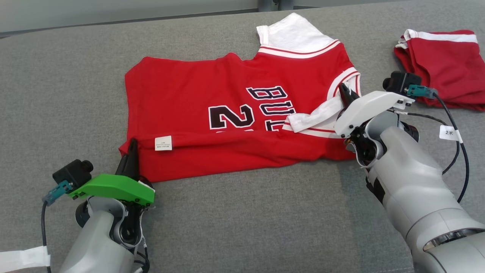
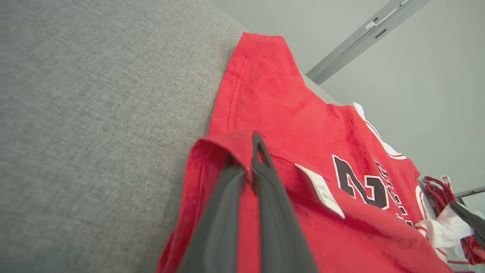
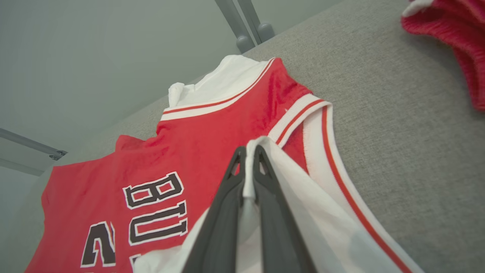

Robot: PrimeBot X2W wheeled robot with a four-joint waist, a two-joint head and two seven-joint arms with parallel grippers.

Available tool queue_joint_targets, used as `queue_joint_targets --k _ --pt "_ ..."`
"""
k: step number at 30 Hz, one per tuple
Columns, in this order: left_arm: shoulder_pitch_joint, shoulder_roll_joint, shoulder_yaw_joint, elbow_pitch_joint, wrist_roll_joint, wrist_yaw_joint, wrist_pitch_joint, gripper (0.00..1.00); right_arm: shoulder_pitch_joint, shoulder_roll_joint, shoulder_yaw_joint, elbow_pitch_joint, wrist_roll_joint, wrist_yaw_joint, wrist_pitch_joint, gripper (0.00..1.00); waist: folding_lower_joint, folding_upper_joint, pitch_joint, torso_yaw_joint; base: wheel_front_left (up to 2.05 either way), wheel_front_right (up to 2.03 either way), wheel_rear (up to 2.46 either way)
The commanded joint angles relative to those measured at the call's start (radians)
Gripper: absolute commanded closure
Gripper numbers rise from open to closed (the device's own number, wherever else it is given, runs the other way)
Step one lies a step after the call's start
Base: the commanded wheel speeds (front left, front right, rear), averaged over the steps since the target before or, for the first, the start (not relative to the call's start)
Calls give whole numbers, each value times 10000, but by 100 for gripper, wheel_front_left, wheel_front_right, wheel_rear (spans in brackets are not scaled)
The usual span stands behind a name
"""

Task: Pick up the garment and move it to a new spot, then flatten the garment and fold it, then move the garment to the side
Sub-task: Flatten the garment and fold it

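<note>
Left gripper (image 1: pixel 132 145), at 8 o'clock, is clamped shut on the jersey (image 1: pixel 212 102) at its red hem corner. Right gripper (image 1: pixel 344 90), at 3 o'clock, pinches the white sleeve (image 1: pixel 318 115). The folded near edge and that sleeve cover part of the lettering; "BU" and a 2 are legible. The jersey lies centrally on the grey cloth surface (image 1: pixel 57 94), long axis 9 to 3 o'clock, shoulders toward 3. A white label (image 1: pixel 163 143) sits on the fold. A second red garment (image 1: pixel 443 64) lies apart at 2 o'clock, cut off by the frame
</note>
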Motion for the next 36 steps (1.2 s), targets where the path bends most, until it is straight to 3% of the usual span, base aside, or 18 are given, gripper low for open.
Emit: queue_joint_targets --k 1,10,13,14,15,16,17,18,29,36 --pt "-214 -8 11 99 72 -26 -80 100 -209 -8 93 184 140 2 -104 100 -1 0 35 65 0 0 0" --pt "-466 -61 -292 373 18 -26 -74 100 -782 -12 298 1132 293 0 -609 100 -1 0 57 173 0 0 0" --pt "-508 -27 -378 455 -19 -26 -75 100 -873 -10 446 1238 237 2 -721 73 -1 0 58 168 0 0 0" --pt "-534 -15 -402 482 -33 -26 -75 100 -887 -12 469 1260 278 2 -756 53 -1 0 58 162 0 0 0" --pt "-557 2 -426 514 -42 -26 -76 85 -900 -12 495 1286 297 0 -809 0 -1 0 54 153 0 0 0" --pt "-578 10 -459 534 -40 -26 -76 66 -933 -12 542 1306 260 0 -853 0 -1 0 55 150 0 0 0" --pt "-588 11 -497 548 -47 -26 -77 24 -966 -9 581 1326 231 2 -920 0 -1 0 53 149 0 0 0" --pt "-587 13 -540 549 -51 -26 -77 0 -995 -10 605 1337 222 2 -957 0 -1 0 47 151 0 0 0" --pt "-397 255 -599 178 113 -25 -72 0 -1165 -12 1136 903 466 2 -1288 0 -1 0 -50 138 0 0 0" --pt "46 458 -469 -497 601 -25 -71 0 -1249 -218 956 465 380 2 -1405 0 -1 0 -297 22 0 0 0"
